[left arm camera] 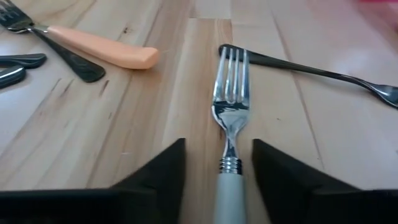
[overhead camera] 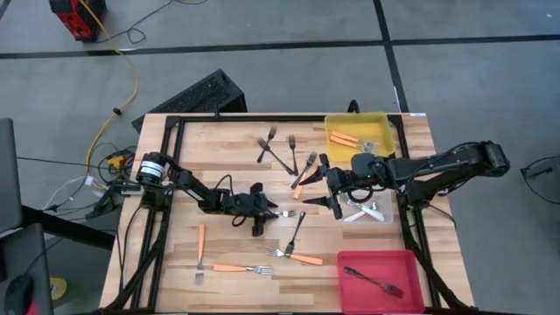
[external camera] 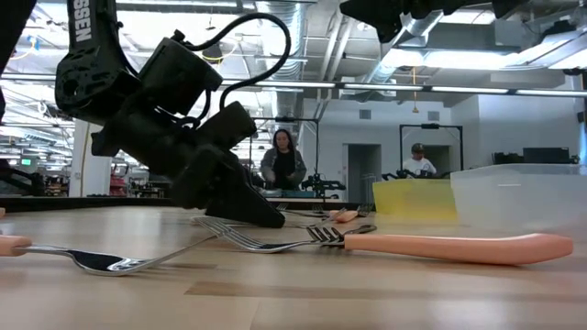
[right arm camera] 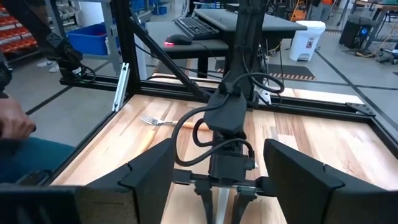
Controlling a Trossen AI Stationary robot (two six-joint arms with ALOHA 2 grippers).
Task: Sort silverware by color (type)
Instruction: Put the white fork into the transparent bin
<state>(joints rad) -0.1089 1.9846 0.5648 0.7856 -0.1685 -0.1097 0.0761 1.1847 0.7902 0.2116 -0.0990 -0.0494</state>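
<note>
The left tool (left arm camera: 217,180), mid-worktop (overhead camera: 227,157), straddles the white handle of a pale silver fork (left arm camera: 229,118) lying flat; contact seems not made. The right tool (overhead camera: 330,187) hovers spread, near the clear bin (overhead camera: 385,214).

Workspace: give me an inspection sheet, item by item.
Surface: wooden table in a black frame.
Job's things: forks loose on the wood; orange-handled ones in the yellow bin, a dark one in the red bin, pale ones in the clear bin.
Clutter: nothing seen.
Tools: left tool straddles a white-handled fork, fingers not touching; right tool open, raised.
Cables: yellow cable on floor.
Surroundings: two people in the room behind.
</note>
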